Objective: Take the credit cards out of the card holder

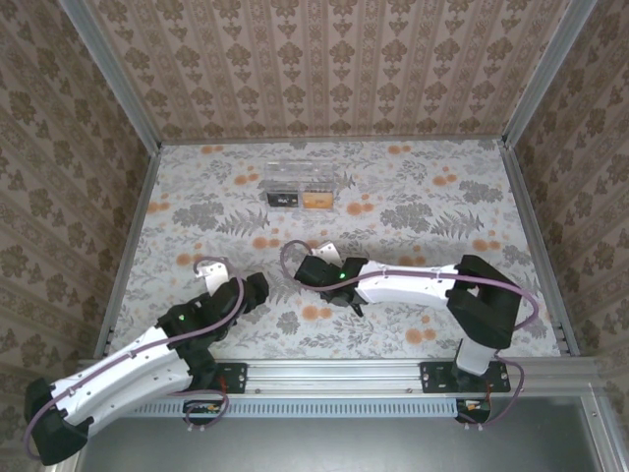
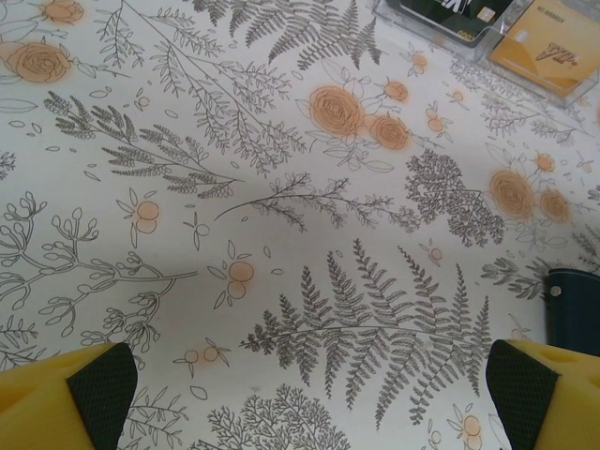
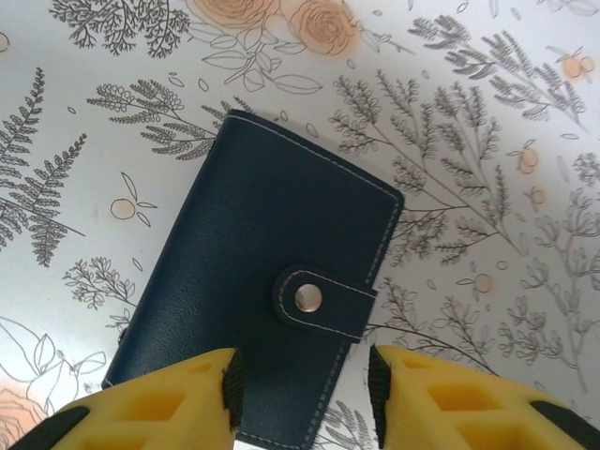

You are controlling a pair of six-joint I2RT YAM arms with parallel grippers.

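The card holder (image 3: 253,281) is a dark navy wallet lying folded flat on the flowered cloth, its snap tab (image 3: 314,300) fastened. My right gripper (image 3: 302,394) hovers just over its near end. The jaws stand partly apart, one pad (image 3: 232,384) above the leather, the other (image 3: 379,389) past the stitched edge, and they grip nothing. Whatever is inside the holder is hidden. My left gripper (image 2: 309,384) is wide open over bare cloth, with the holder's corner (image 2: 574,309) to its right. An orange-tan credit card (image 2: 553,52) and a dark card (image 2: 450,14) lie in a clear box.
The clear plastic box (image 1: 298,182) stands at the back middle of the table. Both arms (image 1: 393,280) reach in from the near rail (image 1: 334,374). Patterned walls close off the left, right and far sides.
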